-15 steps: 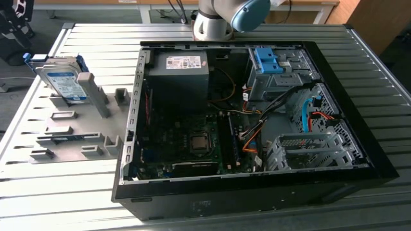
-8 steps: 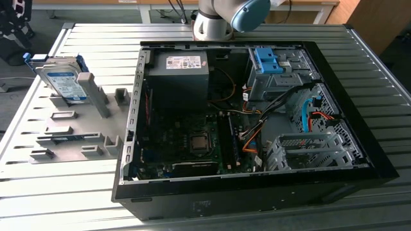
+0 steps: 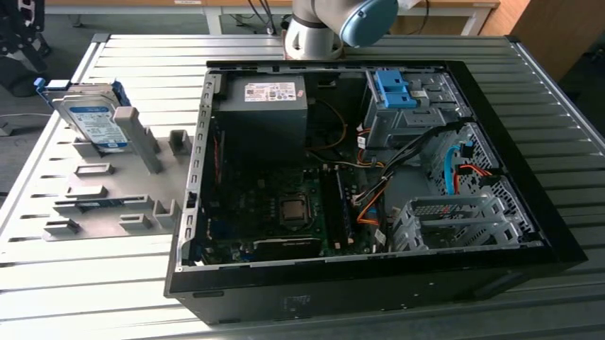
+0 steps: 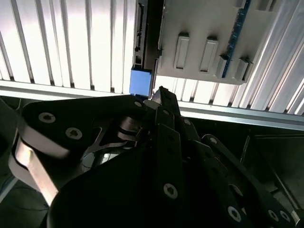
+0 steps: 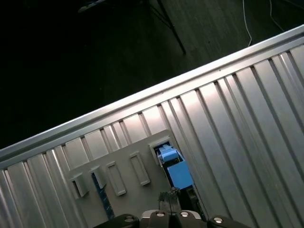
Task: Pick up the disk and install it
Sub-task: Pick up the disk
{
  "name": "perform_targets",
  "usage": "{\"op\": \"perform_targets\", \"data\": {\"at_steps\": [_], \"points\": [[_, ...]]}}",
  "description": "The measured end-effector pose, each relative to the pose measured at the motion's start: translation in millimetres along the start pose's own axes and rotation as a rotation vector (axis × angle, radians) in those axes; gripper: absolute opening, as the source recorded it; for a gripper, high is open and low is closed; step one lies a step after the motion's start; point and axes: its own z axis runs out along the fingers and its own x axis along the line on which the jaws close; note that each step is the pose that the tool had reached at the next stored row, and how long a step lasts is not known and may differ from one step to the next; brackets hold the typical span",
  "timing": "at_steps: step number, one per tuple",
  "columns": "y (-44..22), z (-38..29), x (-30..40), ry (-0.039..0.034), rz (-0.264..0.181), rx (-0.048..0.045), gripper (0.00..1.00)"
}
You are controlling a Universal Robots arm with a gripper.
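Disk [image 3: 92, 119]: you see it standing on edge in the grey rack [image 3: 123, 195], at 10 o'clock from the open computer case [image 3: 378, 177] in the exterior view.
Blue tab [image 4: 141, 81] [image 5: 178, 175]: in both wrist views it sits close to the tip of the jaws.
Jaws: they are shut, and hold nothing.
Arm [image 3: 326, 28]: at 12 o'clock of the case, above the table [image 3: 151, 64].
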Motion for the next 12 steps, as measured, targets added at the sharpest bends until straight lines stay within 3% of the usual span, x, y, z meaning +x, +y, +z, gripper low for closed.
{"op": "perform_targets", "data": {"at_steps": [12], "points": [[0.6,2.4,-1.3,0.0089,-0.205,-0.0051,0.11]]}}
